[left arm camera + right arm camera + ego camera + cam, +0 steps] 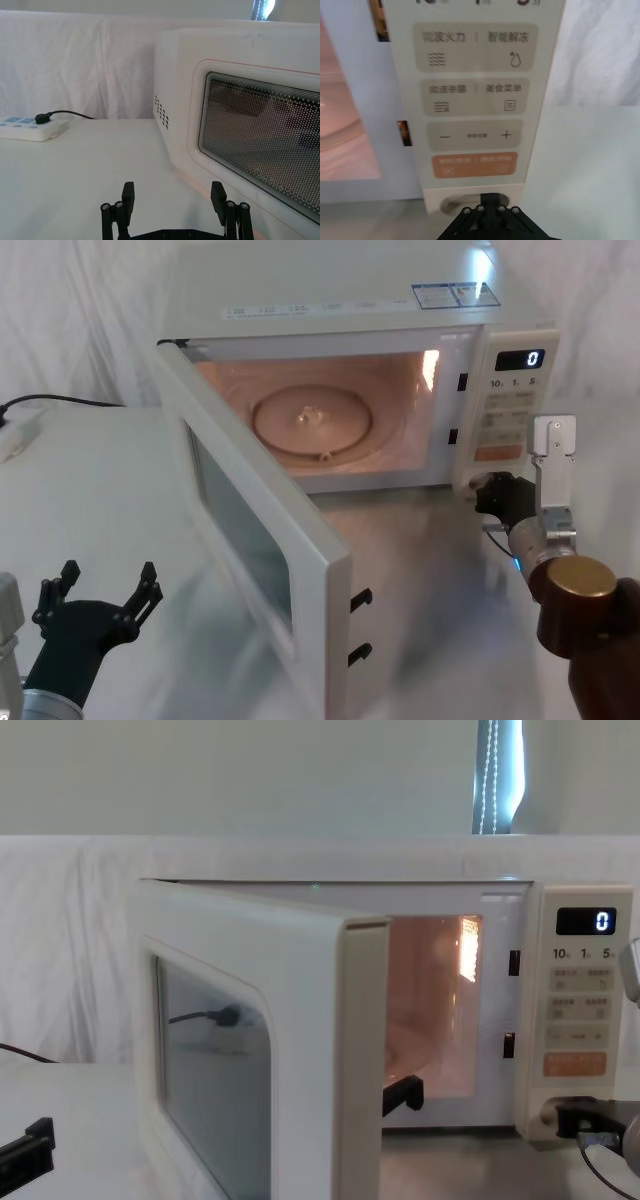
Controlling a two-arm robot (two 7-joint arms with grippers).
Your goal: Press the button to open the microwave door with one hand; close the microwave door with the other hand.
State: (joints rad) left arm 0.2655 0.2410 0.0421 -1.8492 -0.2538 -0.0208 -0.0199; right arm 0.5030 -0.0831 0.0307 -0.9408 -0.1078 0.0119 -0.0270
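Microwave door is seen swung wide open, cavity lit, so the 1st half is judged done; closing is left. Right gripper is held against the button at the panel's bottom, w/ jaw state not readable. Left gripper is parked outside the door, jaws spread, nothing held.

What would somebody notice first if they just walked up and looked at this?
The big cream microwave door with the dark glass window swung wide open toward the robot, and behind it the oven's inside glowing pinkish-orange around a round glass turntable. Next, the right black hand at the wide cream pill-shaped button at the control panel's foot, while the left black hand hovers open, low beside the door.
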